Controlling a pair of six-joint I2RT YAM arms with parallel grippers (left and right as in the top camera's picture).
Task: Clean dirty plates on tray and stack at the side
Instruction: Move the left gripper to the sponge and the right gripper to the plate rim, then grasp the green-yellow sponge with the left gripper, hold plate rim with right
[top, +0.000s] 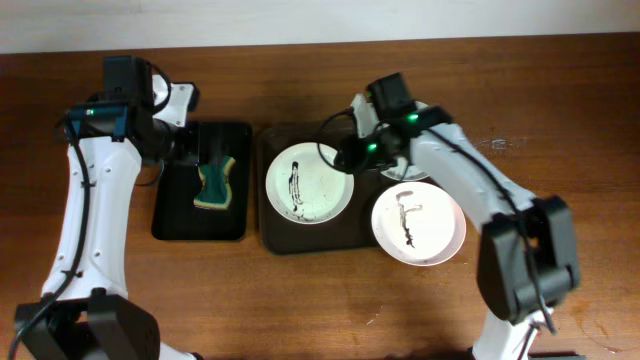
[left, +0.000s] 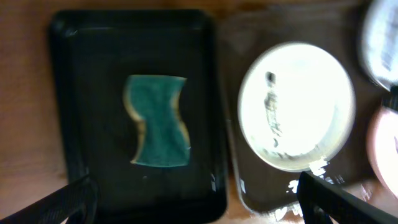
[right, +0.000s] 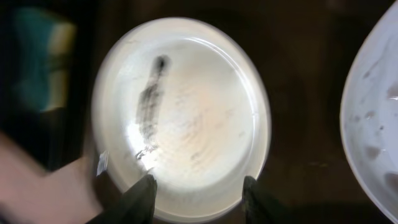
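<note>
A green wavy sponge (left: 158, 121) lies in the narrow black tray (left: 62, 93) under your left gripper (left: 196, 183), fingers spread, empty. Your right arm (top: 470, 180) hides part of the back white plate (left: 379, 43). Your right gripper (right: 199, 182), open and empty, hovers over the brown-streaked round white plate (right: 186, 112) at the left of the large dark brown tray (top: 350, 230); another streaked plate (top: 418, 222) sits front-right.

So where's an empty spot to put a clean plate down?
The table is bare to the right of the brown tray, and so is the wide strip in front of both trays, between the arm bases. The brown tray is crowded with three plates and the right gripper over it. The black tray holds a sponge.
</note>
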